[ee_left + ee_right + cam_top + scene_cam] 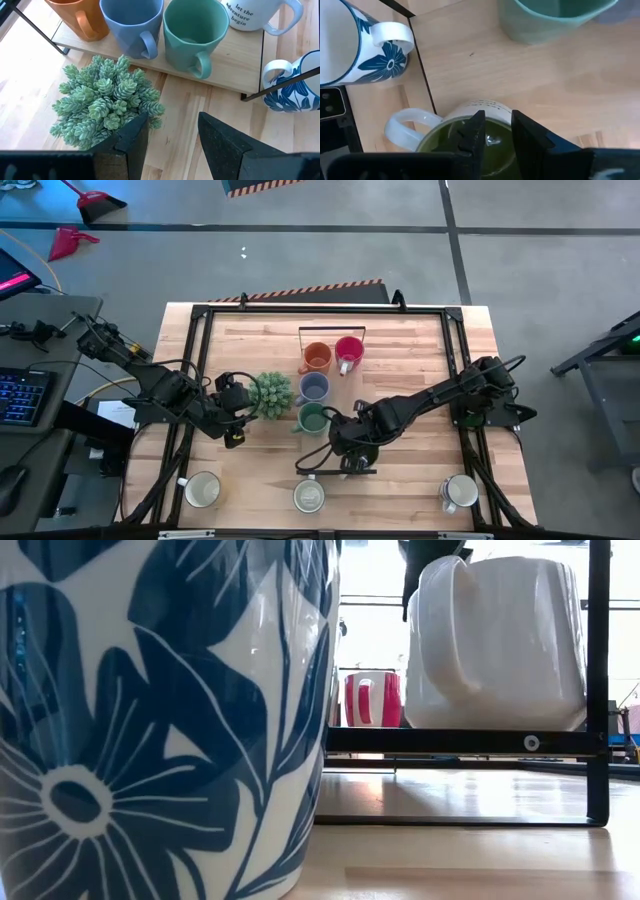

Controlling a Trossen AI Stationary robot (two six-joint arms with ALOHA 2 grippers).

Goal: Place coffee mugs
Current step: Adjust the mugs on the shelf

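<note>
My right gripper (348,448) (498,135) is part open at a white mug with an olive-green inside (482,107) (490,640), lettered on its wall (247,15). That mug stands beside the teal-green mug (312,418) (192,30) on the rack's board (227,67). The orange (316,358), pink-red (348,352) and lavender-blue (314,388) mugs stand there too. My left gripper (236,420) (170,135) is open beside the spiky green plant (270,394) (107,97). Three white mugs (203,490) (309,496) (460,492) stand along the near edge. My right gripper comes from above, pointing down, at the rim (492,106) of the white and olive-green mug, its fingers (472,135) over the green inside. The mug stands upright with its bottom on the rack's board, its handle (402,127) free to one side.
A white mug with blue flowers (350,45) (300,85) (160,720) stands just outside the rack's black wire frame (420,65), close to my right gripper. A black frame (455,360) runs around the tabletop. Bare wood lies between the near-edge mugs.
</note>
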